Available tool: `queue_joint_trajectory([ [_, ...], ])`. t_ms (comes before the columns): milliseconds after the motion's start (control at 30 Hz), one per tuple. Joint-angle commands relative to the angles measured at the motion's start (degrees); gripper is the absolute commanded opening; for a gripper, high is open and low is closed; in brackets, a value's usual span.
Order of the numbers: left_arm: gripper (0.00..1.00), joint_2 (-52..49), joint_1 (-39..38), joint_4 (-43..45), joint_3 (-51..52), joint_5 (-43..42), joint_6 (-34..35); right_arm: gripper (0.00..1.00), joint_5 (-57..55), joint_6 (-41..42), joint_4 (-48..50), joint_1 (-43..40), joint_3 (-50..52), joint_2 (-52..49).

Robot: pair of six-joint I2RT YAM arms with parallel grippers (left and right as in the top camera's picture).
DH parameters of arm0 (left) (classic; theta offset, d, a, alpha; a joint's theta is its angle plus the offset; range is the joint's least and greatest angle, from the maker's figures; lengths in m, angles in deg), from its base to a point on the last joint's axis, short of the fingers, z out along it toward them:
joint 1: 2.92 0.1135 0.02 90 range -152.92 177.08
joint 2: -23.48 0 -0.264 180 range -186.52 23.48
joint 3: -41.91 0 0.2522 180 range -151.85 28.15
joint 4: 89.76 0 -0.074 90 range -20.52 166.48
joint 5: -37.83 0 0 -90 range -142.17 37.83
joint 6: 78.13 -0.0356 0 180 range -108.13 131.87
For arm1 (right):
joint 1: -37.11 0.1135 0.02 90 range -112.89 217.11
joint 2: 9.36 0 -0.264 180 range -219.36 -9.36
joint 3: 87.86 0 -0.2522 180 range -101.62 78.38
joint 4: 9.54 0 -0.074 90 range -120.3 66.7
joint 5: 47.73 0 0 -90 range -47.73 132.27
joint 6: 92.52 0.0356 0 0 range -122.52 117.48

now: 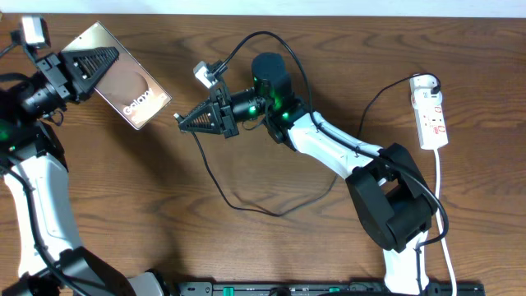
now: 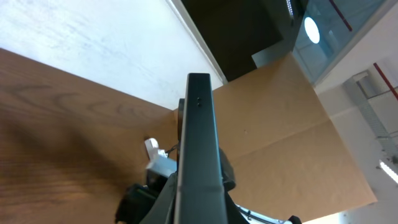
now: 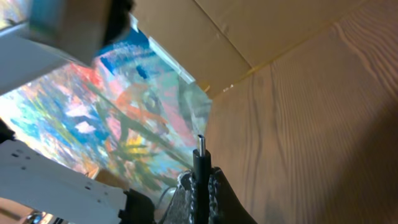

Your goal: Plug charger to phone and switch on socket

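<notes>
Gripping the phone (image 1: 136, 86) by its upper end, the left pincer (image 1: 103, 59) holds it tilted at the far left of the table (image 1: 164, 214), lettered face toward the overhead camera. At centre, the right pincer (image 1: 182, 120) is clamped on the charger (image 1: 246, 205) plug, whose bare metal tip sits exposed just beside the phone's lower edge, with the cable looping across the table. The socket (image 1: 431, 115) lies far right, well apart from both pincers.

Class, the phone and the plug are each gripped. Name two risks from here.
1. The phone is pinched at one end by the left jaws; the plug tip pushing in might tilt or slip it.
2. The charger cable loops beside the right arm and could snag as it moves.
</notes>
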Motion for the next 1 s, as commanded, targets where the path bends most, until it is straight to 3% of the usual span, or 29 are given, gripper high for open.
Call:
queue_joint_trajectory([
  [0,0.08,-1.7,0.04,0.63,-0.09,1.01,-0.66,0.01,1.25,6.99,2.56,0.31,-1.18,2.08],
  [633,0.07,-2.12,0.04,0.66,-0.09,3.3,-3.23,0.01,-1.01,10.91,5.68,3.45,-1.2,2.19],
  [967,0.07,-2.12,0.02,0.66,-0.09,0.26,-6.51,0.01,0.42,10.84,8.15,3.3,-1.29,2.19],
])
